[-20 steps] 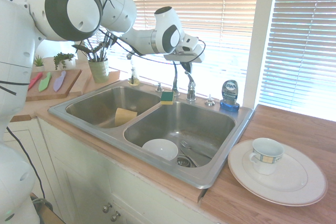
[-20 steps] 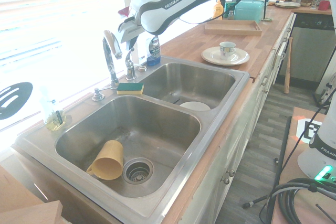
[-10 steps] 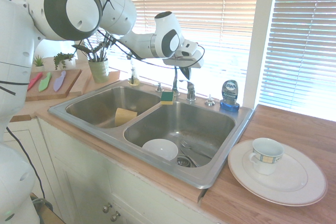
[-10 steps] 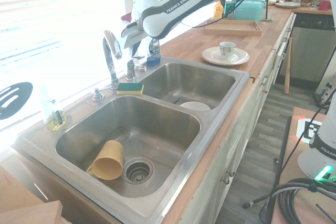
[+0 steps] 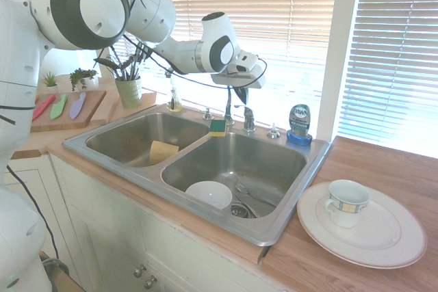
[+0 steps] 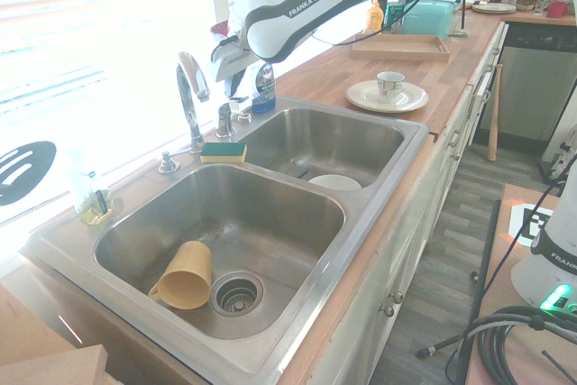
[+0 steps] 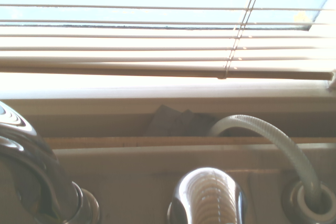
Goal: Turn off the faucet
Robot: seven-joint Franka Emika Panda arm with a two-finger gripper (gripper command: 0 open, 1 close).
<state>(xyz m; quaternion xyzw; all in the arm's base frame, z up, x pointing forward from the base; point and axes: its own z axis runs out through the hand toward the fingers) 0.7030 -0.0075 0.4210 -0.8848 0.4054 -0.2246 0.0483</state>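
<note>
I read "FRANKA EMIKA" on my arm and "DAWN" on the blue bottle (image 5: pixel 300 120). The shiny, bendy faucet (image 6: pixel 187 96) stands behind the sink (image 6: pixel 297 169), by the sponge (image 6: pixel 224 152). My pincer (image 5: pixel 241 100), shut tight, is above the lever (image 5: pixel 245 107).

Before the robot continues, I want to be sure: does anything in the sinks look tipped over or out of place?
Yes: the yellow mug lies on its side beside the drain, instead of standing upright.
</note>
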